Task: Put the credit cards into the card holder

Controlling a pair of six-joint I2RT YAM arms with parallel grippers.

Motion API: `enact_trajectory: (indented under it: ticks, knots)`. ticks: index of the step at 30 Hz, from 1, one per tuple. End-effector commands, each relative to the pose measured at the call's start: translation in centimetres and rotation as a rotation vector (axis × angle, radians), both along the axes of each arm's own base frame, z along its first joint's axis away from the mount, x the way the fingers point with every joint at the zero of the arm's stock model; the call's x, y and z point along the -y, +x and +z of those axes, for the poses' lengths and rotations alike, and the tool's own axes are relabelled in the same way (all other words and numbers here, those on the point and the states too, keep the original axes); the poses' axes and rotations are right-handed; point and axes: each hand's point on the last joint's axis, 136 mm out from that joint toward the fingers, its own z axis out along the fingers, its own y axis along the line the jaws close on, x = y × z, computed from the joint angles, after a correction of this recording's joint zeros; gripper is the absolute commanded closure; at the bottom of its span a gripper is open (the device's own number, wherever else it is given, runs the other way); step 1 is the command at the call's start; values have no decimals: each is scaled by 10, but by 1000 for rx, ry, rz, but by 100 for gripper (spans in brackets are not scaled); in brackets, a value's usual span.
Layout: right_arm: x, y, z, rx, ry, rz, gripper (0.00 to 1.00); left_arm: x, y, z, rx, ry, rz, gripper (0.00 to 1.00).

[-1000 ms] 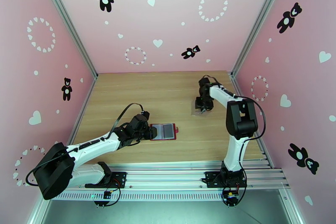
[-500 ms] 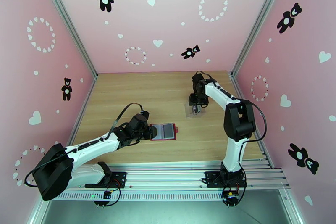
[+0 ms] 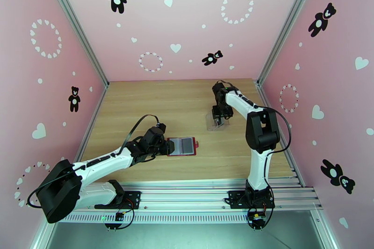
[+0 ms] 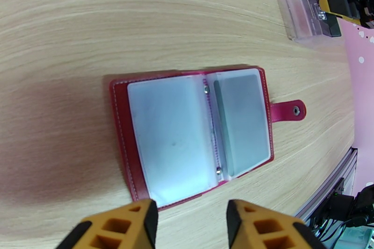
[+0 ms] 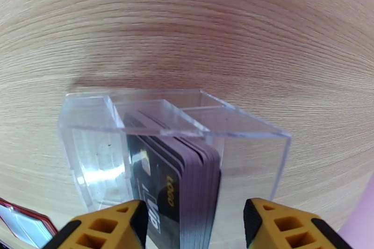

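Red folding card holder (image 4: 196, 133) lies open and flat on the wooden surface (image 4: 140, 21), ready for filling, by the spread, empty left claw (image 4: 191, 222), while the spread right claw (image 5: 194, 226) sits around the dark credit cards (image 5: 182, 175) standing in the clear plastic box (image 5: 93, 152), likely to pick one.

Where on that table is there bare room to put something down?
Bare: the far-left table behind the red card holder, and the near-right strip by the rails. Crowded: the clear box under the right tool.

Red card holder (image 4: 187, 133) open flat; dark credit cards (image 5: 187, 175) stacked upright in clear box (image 5: 93, 152)
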Motion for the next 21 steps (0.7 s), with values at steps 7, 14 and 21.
enact_trajectory:
  ticks: [7, 14, 21]
  knots:
    - [18, -4, 3, -17, -105, -15, 44, -8, 0, -5, 1, 28, 10, 55]
    - [5, -6, 14, 5, -34, -13, 43, -8, 0, -5, 0, 28, 9, 55]
    - [17, -6, 34, 67, -87, -37, 32, -7, 0, -5, -1, 26, 8, 55]
